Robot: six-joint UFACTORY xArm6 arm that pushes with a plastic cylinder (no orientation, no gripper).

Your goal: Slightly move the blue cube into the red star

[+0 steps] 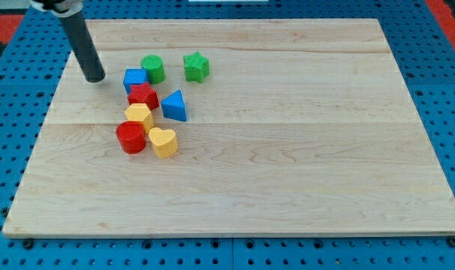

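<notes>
The blue cube (134,78) sits at the view's upper left of the wooden board, touching the red star (143,96) just below it. My tip (95,77) rests on the board to the left of the blue cube, a short gap away. The dark rod rises from it toward the view's top left corner.
A green cylinder (152,68) touches the blue cube's right side. A green star (197,67) lies further right. A blue triangular block (174,106) sits right of the red star. Below it are a yellow block (140,115), a red cylinder (131,138) and a yellow heart (164,142).
</notes>
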